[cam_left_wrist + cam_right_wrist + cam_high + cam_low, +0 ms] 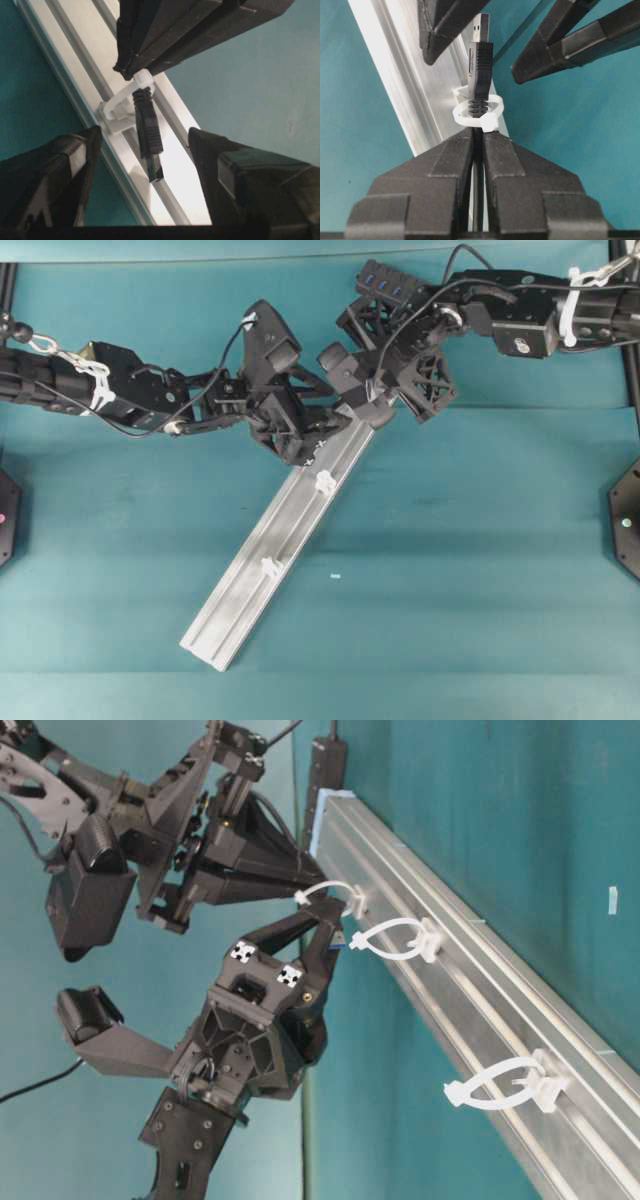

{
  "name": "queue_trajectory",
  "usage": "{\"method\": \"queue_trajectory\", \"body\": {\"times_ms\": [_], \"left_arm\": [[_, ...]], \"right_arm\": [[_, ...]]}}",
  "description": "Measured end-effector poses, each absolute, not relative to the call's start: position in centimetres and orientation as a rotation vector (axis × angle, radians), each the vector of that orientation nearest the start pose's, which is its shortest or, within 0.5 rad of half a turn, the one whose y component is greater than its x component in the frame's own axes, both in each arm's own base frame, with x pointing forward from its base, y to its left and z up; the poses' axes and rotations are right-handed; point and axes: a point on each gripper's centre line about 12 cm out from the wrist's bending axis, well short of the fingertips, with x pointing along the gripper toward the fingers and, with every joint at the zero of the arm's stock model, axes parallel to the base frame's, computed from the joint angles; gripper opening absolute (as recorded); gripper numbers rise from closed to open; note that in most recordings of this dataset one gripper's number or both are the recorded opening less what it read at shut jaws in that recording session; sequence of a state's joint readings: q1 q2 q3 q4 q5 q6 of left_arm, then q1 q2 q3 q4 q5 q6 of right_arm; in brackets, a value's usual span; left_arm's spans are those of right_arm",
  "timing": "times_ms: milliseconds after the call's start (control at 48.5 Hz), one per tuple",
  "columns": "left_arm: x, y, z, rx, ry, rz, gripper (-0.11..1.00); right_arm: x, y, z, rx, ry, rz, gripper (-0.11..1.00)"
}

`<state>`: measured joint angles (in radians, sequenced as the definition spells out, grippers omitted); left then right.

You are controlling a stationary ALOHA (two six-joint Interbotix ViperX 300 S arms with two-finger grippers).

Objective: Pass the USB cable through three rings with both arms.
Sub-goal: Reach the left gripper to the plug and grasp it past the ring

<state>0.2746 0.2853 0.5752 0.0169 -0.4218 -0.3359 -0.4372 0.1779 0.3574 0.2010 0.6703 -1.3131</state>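
Right gripper (479,135): black triangular fingers pinching the thin black USB cable (480,65) behind its plug.
Left gripper (145,145): spread, flanking the plug.
Cable: plug poking through the first translucent white ring (477,112) on the long silver aluminium rail (280,540).

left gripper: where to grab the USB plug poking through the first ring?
Grip the USB plug on its black moulded body, just past the first ring, not the metal tip. The left gripper already straddles it; close across its flat sides while the right gripper holds the cable behind.
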Motion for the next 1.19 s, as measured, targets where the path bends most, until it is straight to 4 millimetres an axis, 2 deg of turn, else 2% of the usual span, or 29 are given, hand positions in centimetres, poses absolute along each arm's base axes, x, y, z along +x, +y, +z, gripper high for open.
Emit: {"method": "queue_trajectory", "body": {"times_ms": [165, 412, 474, 824, 1195], "left_arm": [[43.06, 12.04, 12.15, -0.375, 0.386, 0.331, 0.60], [43.21, 11.94, 12.17, -0.373, 0.391, 0.328, 0.16], [43.13, 11.93, 12.06, -0.378, 0.406, 0.331, 0.10], [43.29, 11.69, 11.91, -0.390, 0.434, 0.332, 0.10], [43.32, 11.76, 11.94, -0.425, 0.421, 0.340, 0.10]], "right_arm": [[38.02, -16.15, 14.96, -0.684, 1.135, 0.405, 0.07], [38.03, -16.17, 14.93, -0.685, 1.133, 0.403, 0.07], [38.03, -16.10, 14.89, -0.686, 1.133, 0.404, 0.08], [38.07, -15.98, 14.67, -0.686, 1.132, 0.403, 0.07], [37.81, -16.03, 14.36, -0.652, 1.111, 0.325, 0.08]]}}
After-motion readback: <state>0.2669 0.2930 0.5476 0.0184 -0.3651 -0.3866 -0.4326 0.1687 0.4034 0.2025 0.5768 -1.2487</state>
